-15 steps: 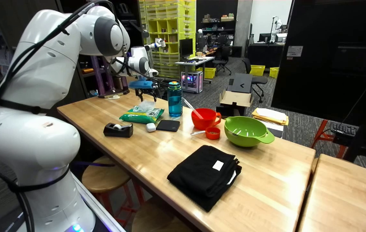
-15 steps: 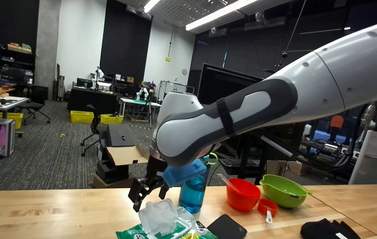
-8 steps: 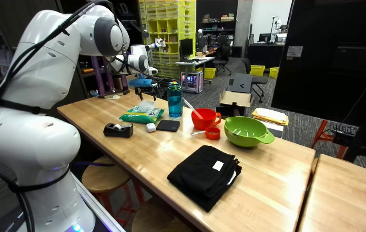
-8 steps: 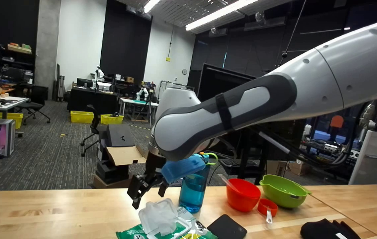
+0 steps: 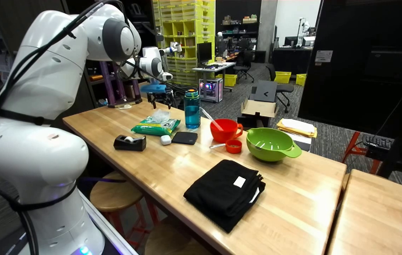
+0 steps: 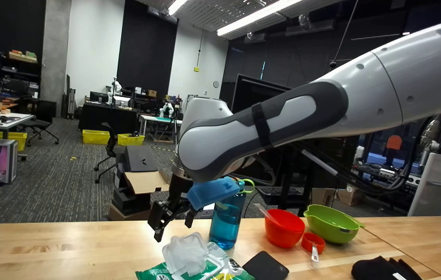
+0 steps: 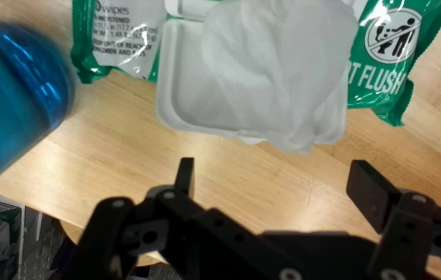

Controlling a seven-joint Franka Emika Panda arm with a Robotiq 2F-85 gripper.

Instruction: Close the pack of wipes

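Note:
In both exterior views the green pack of wipes (image 5: pixel 151 129) lies on the table, its white lid (image 6: pixel 171 254) flipped up off the top. A bunched white wipe (image 7: pixel 278 66) pokes out and covers much of the lid's inner face. From the wrist view, the lid's hollow underside (image 7: pixel 193 89) hangs past the pack's edge. My gripper (image 7: pixel 274 175) is open with bare table showing between its fingertips. It hovers above the table beside the lid and wipe, touching neither; the exterior views show the gripper (image 6: pixel 173 229) higher than the raised lid.
A teal bottle (image 5: pixel 192 113) stands close to the pack and gripper. Near the pack lie a black flat case (image 5: pixel 185 138), a white earbud case (image 5: pixel 165 140) and a tape dispenser (image 5: pixel 130 143). Further along are a red bowl (image 6: pixel 284 229), green bowl (image 6: pixel 333 223) and black cloth (image 5: pixel 225 193).
My gripper has risen a little above the pack and drifted slightly, still open. The pack, its lid and the wipe have not moved.

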